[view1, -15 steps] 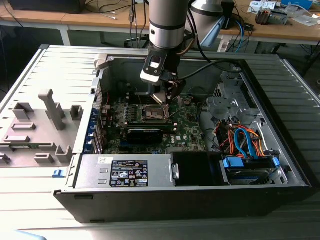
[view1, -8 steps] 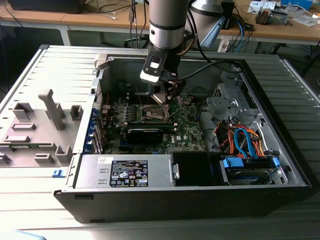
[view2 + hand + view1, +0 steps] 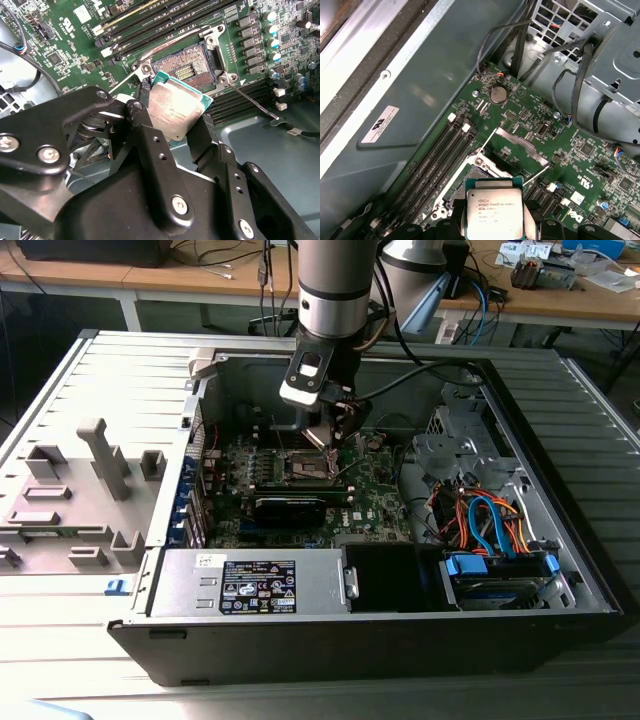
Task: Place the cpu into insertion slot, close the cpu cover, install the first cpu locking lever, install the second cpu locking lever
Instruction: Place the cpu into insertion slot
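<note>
An open computer case lies on its side on a ribbed grey desk. At the exterior view's left, a grey plastic fixture rests beside the case. A power supply sits along the case's near wall.

At centre, the robot arm reaches down over the green motherboard, its gripper poised just above the insertion slot. In the second wrist view the gripper is narrowed onto the cpu, with black fingers pressing its opposite edges. The chip is tilted, its silver-grey top facing the camera. It hangs at the near edge of the insertion slot and is not seated in it. A thin locking lever juts out beside the slot.

In the first wrist view the cpu hovers before the slot. The silvery cpu cover stands raised on the far side.

At the exterior view's right, blue and orange cables crowd the drive bay.
</note>
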Available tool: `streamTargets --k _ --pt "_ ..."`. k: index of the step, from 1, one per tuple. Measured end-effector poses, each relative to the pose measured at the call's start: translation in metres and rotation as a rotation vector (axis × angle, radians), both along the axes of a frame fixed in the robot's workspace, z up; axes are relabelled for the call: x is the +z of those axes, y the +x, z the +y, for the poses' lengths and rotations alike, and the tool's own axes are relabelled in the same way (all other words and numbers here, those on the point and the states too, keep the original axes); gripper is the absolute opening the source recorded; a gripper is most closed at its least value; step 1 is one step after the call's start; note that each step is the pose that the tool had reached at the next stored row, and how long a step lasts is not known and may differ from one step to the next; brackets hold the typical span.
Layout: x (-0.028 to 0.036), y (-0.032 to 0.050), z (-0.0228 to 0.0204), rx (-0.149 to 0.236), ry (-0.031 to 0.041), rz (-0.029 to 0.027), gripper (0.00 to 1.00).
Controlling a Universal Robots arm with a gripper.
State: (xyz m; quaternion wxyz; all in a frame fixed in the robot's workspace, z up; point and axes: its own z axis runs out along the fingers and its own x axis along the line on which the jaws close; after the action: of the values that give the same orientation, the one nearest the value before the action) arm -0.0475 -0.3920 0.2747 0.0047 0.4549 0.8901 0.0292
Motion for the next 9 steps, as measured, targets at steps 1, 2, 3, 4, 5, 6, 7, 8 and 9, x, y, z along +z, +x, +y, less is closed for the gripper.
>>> streamTargets --k 1,2,3,4,5,6,7,8,9 --pt "0.0000 0.0000 0.0000 -0.001 0.0000 0.0000 0.55" --pt "-0.0001 0.0000 0.0000 -0.002 0.0000 0.0000 0.55" --pt "-0.0001 0.0000 0.0000 -0.002 0.0000 0.0000 0.55" --pt "-0.0002 0.0000 0.0000 -0.003 0.0000 0.0000 0.55" --pt "-0.0002 0.0000 0.0000 -0.004 0.0000 0.0000 0.55" --pt "-0.0002 0.0000 0.0000 -0.005 -0.0001 0.0000 0.55" --pt "-0.0003 0.0000 0.0000 -0.006 0.0000 0.0000 0.55" --pt "-0.0004 0.0000 0.0000 -0.007 0.0001 0.0000 0.55" --pt "-0.0004 0.0000 0.0000 -0.007 0.0000 0.0000 0.55"
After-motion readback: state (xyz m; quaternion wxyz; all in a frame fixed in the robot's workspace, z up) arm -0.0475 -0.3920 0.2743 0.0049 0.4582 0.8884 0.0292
